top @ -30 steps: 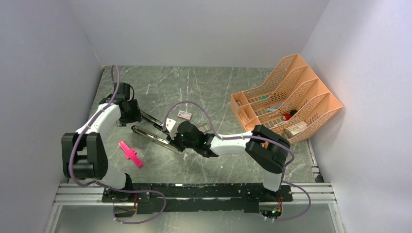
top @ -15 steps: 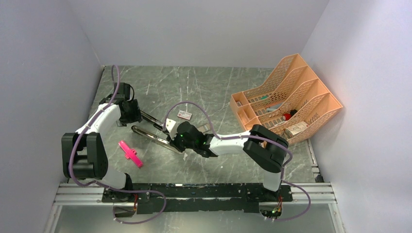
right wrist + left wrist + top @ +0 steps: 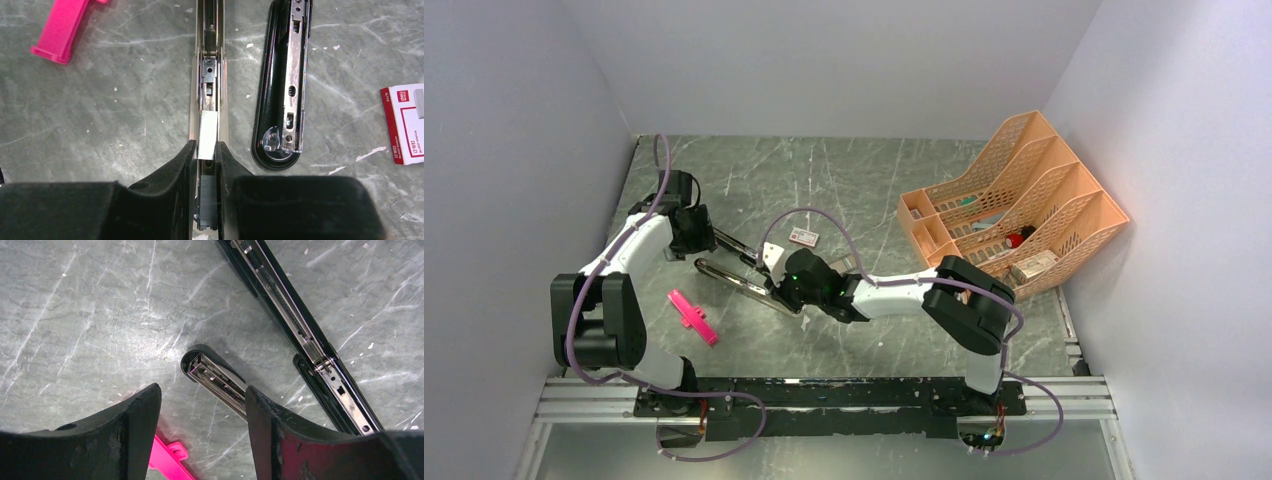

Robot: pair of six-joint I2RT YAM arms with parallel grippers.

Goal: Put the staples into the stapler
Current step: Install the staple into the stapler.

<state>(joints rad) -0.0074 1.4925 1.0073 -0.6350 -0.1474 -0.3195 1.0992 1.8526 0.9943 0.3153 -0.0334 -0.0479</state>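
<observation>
Right end effector (image 3: pixel 204 151) clenched on the staples (image 3: pixel 207 134), strip lying on the chrome rail of the stapler (image 3: pixel 210 75), which was opened flat left of centre on the table (image 3: pixel 874 185); seating step, seemingly, next calling for release and closing; farther left, left end effector (image 3: pixel 200 392) hung released above it.

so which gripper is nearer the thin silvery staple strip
Right. The right gripper pinches the thin silvery staple strip over the chrome rail of the glossy black stapler; the left gripper hangs open by its other end.
</observation>
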